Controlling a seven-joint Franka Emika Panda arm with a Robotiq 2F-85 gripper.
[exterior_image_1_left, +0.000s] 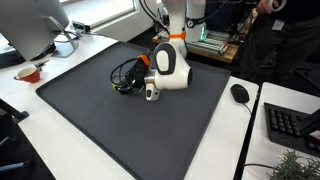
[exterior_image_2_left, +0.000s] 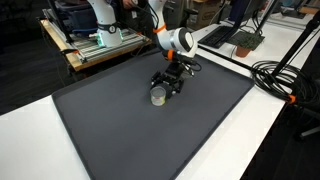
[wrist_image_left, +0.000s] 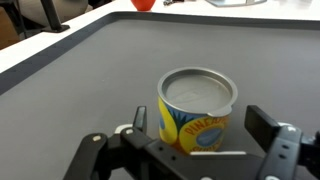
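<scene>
In an exterior view the gripper (exterior_image_1_left: 142, 84) hangs low over the dark mat (exterior_image_1_left: 90, 125), with the can (exterior_image_1_left: 151, 93) upright near the mat's middle and a computer mouse (exterior_image_1_left: 240, 93) just off the mat's edge. In an exterior view the can (exterior_image_2_left: 158, 97) stands on the mat (exterior_image_2_left: 110, 130) right in front of the gripper (exterior_image_2_left: 164, 87). In the wrist view the fingers (wrist_image_left: 268, 135) are spread wide on either side of the yellow-labelled can (wrist_image_left: 198, 105), clear of its sides.

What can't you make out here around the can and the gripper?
Label on the can: wrist view, wording blurred, lower part behind the gripper.
Finger contact with the can: both exterior views, too small.
A red object: wrist view, cut by the top edge.
</scene>
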